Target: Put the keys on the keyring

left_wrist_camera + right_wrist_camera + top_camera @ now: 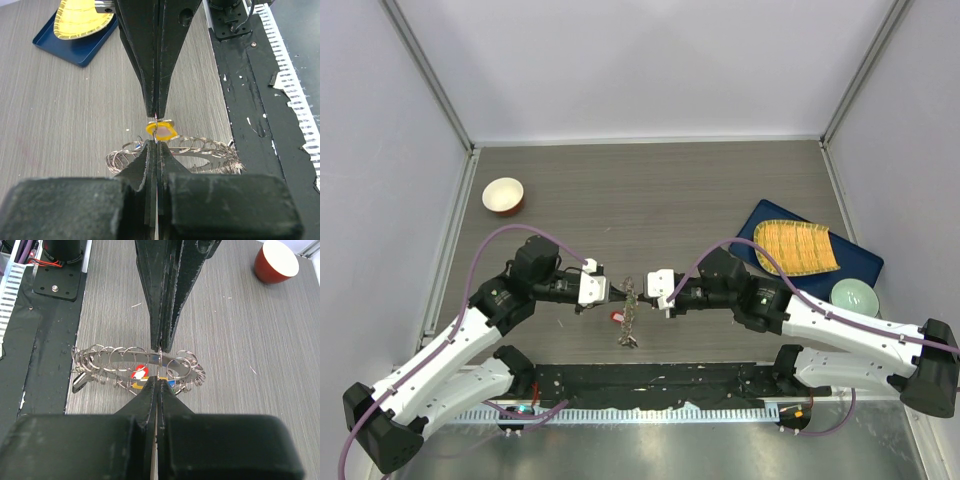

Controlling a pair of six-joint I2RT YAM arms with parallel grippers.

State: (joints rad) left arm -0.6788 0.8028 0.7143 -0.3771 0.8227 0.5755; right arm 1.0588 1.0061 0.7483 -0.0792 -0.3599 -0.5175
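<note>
The keyring (630, 318) is a grey ring hung with several small split rings; it sits tilted between my two grippers at the table's near middle. It shows in the left wrist view (205, 156) and the right wrist view (117, 356). My left gripper (613, 290) (156, 142) is shut on a thin split ring of the keyring; a yellow tag (161, 131) hangs past its tips. My right gripper (647, 293) (159, 380) is shut on a small split ring at the keyring's rim, tip to tip with the left. A red-tagged key (139, 372) (617, 317) and a blue tag lie within the ring.
A red-and-white bowl (503, 195) (276, 261) stands at the far left. A blue tray (865, 265) (70, 50) with a yellow woven mat (795, 247) lies at the right, a pale green bowl (853, 297) beside it. A black strip (650, 385) runs along the near edge.
</note>
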